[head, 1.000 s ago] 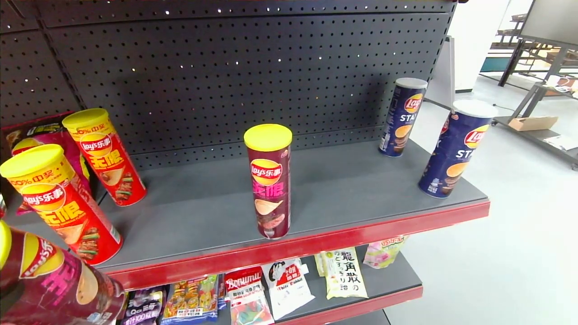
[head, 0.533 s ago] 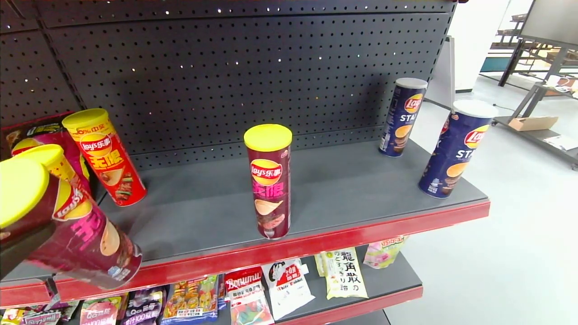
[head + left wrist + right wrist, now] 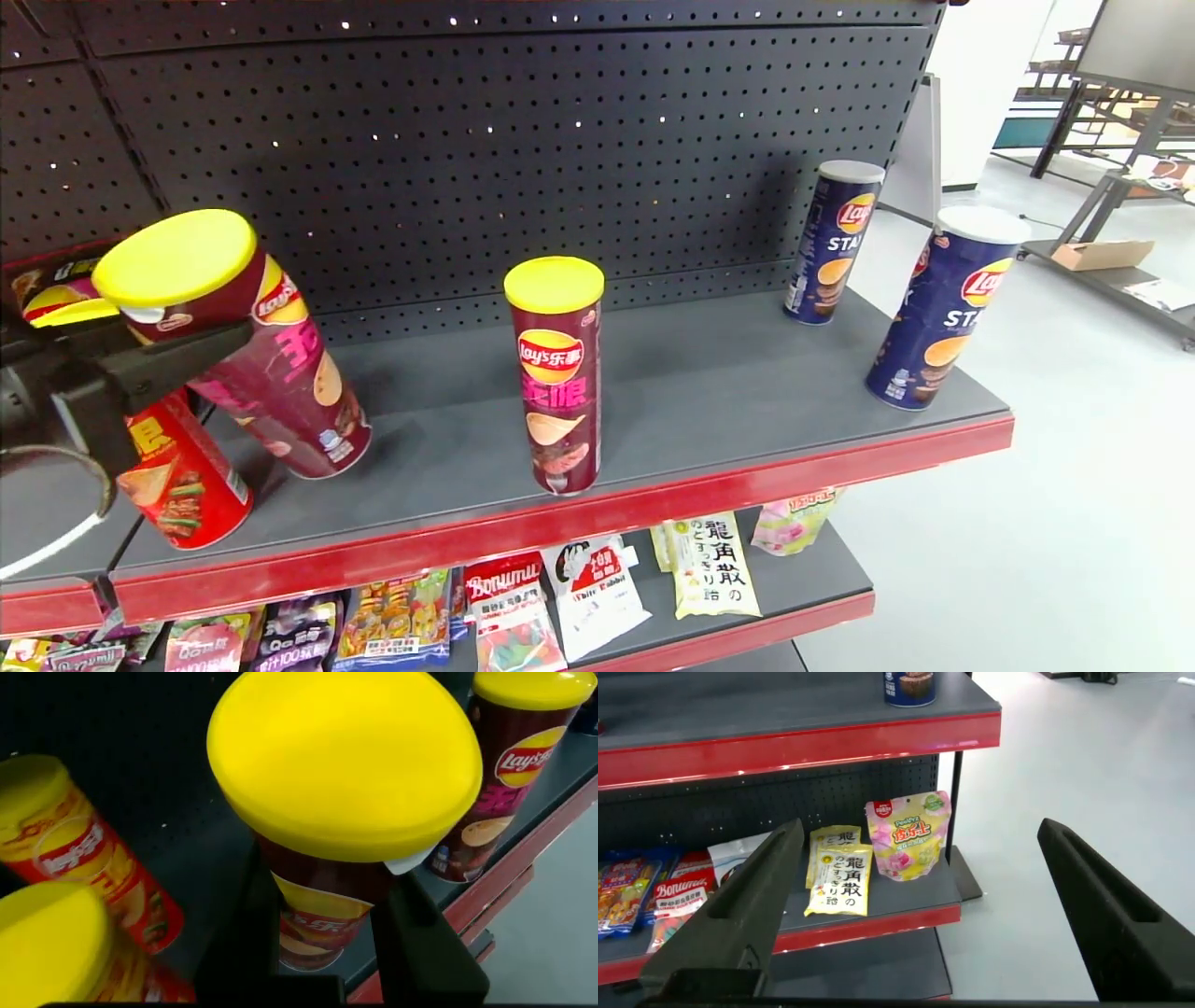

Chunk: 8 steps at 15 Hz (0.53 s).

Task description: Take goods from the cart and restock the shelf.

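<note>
- Up it has come! The left gripper (image 3: 217, 343) is clamped on the maroon can (image 3: 280, 387), one finger on each side of the body just under the yellow lid (image 3: 175, 255).
- A second ago that can was down at the lower left, below the red front edge of the shelf (image 3: 709, 392); half a second ago it was crossing that edge.
- Now it sits over the shelf deck, tilted, lid leaning left. I cannot tell whether its base touches the deck.
- It now covers the rear red can, while the front red can (image 3: 182, 471) peeks out just below the gripper.
- The second maroon can (image 3: 557, 373) has not budged, upright near the front edge, apart from the held one.
- The rear blue can (image 3: 831, 245) and the front blue can (image 3: 941, 313) stand as before at the right end.
- The right gripper (image 3: 920, 831) hangs low with its fingers wide apart, before the snack bags (image 3: 910, 845) on the lower shelf (image 3: 878, 917).
</note>
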Tool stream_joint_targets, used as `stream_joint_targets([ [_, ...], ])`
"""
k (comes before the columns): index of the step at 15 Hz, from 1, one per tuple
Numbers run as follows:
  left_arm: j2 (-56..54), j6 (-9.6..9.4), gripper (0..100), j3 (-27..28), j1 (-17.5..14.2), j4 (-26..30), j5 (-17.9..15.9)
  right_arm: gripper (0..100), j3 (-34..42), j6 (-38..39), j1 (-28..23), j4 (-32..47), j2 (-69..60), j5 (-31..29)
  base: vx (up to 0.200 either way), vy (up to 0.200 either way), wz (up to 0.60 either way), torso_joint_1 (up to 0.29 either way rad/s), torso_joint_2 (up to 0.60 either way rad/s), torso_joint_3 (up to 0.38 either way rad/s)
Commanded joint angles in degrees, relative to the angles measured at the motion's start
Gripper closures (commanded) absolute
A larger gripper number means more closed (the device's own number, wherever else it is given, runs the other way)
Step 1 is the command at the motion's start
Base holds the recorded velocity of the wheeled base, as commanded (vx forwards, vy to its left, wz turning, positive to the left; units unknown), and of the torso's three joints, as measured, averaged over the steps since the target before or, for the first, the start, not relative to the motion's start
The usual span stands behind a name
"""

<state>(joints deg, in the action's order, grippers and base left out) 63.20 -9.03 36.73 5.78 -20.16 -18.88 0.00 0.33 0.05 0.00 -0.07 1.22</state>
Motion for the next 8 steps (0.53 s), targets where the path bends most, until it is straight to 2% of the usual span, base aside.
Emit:
stream_joint_targets([
  [1, 8.7, 0.6, 100, 3.61, 3.63, -1.28, 0.34, 0, 0.0, 0.02, 0.04, 0.0, 0.07, 0.01, 0.0, 0.0, 0.0, 0.0, 0.0, 0.0],
  [2, 11.07, 1.3, 100, 5.63, 4.5, -1.46, 0.95, 0, 0.0, 0.02, 0.04, 0.0, 0.07, 0.01, 0.0, 0.0, 0.0, 0.0, 0.0, 0.0],
  [5, 20.39, 6.57, 100, 12.05, 8.2, -5.59, 7.11, 0, 0.0, 0.02, 0.04, 0.0, 0.07, 0.01, 0.0, 0.0, 0.0, 0.0, 0.0, 0.0],
  [6, 22.67, 7.8, 100, 13.81, 9.34, -6.38, 8.51, 0, 0.0, 0.02, 0.04, 0.0, 0.07, 0.01, 0.0, 0.0, 0.0, 0.0, 0.0, 0.0],
  [8, 26.89, 9.21, 100, 17.85, 11.54, -7.08, 10.18, 0, 0.0, 0.02, 0.04, 0.0, 0.07, 0.01, 0.0, 0.0, 0.0, 0.0, 0.0, 0.0],
])
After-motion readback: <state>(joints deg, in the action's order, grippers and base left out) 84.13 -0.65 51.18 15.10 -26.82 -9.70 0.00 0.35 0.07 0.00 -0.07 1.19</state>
